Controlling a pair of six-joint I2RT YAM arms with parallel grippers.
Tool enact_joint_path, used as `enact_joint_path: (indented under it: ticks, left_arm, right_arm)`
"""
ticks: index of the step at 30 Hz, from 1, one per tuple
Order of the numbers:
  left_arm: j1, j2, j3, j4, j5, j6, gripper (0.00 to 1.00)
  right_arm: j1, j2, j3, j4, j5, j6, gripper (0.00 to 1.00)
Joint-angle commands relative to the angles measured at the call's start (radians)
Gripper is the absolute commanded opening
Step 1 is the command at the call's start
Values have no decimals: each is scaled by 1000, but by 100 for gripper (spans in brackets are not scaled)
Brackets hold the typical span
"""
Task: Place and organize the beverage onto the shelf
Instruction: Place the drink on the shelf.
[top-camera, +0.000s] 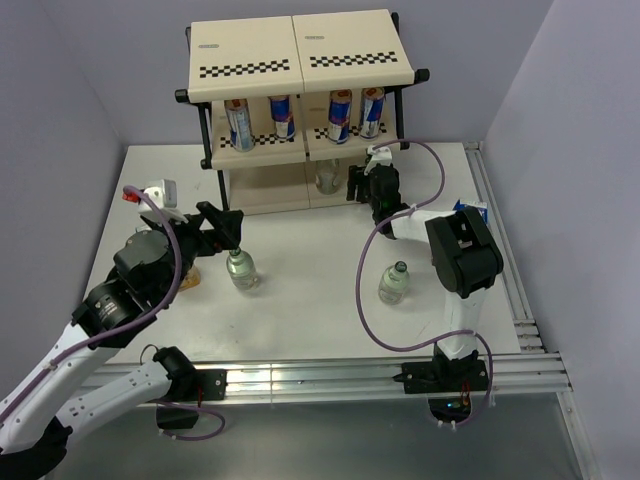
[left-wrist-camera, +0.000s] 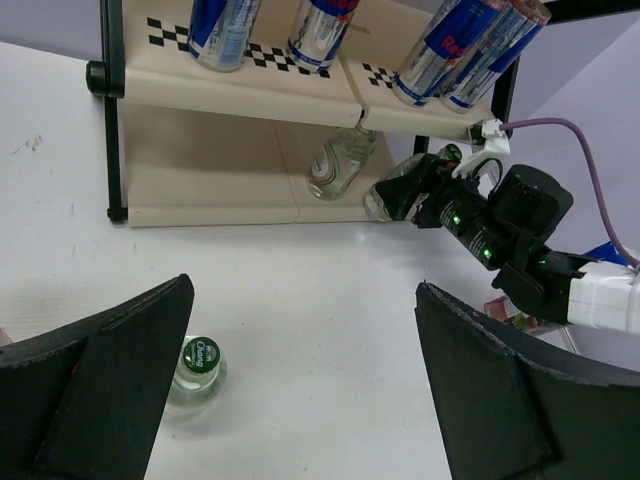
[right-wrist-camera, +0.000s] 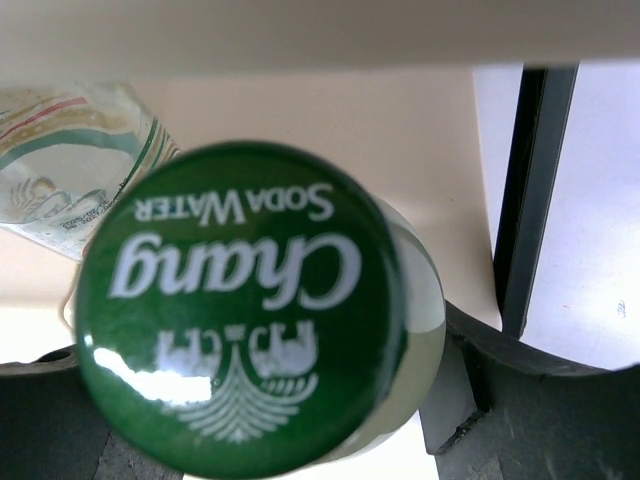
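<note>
The shelf (top-camera: 250, 70) stands at the back, with several silver-blue-red cans (top-camera: 240, 125) on its middle tier and one clear bottle (top-camera: 327, 178) on the bottom tier. My right gripper (top-camera: 362, 185) is shut on a green-capped bottle (right-wrist-camera: 245, 310) at the mouth of the bottom tier, beside the shelved bottle (right-wrist-camera: 70, 170). The left wrist view shows that held bottle (left-wrist-camera: 392, 195) tilted toward the shelf. My left gripper (left-wrist-camera: 305, 390) is open above the table. A standing bottle (left-wrist-camera: 200, 365) is close to its left finger (left-wrist-camera: 110, 380). One more bottle (top-camera: 394, 285) stands near the right arm.
A blue-and-white carton (top-camera: 476, 210) peeks out behind the right arm's elbow. Something yellowish (top-camera: 190, 279) lies under the left arm. The shelf's black post (right-wrist-camera: 535, 180) is just right of the held bottle. Rails (top-camera: 330, 375) run along the near table edge.
</note>
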Motion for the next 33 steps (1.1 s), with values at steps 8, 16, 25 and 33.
enact_joint_path:
  ticks: [8,16,25,33]
  left_arm:
    - [5,-19,10,45,6,43,99]
    - [5,-28,12,52,23,43,99]
    - [3,-69,1,75,32,42,99]
    - [5,-80,9,75,32,51,100]
  right_arm:
    - [-6,2,113,123,32,32,5]
    - [-6,22,137,146,21,66,7]
    - [-6,41,173,114,29,74,16]
    - [-6,59,214,56,32,74,25]
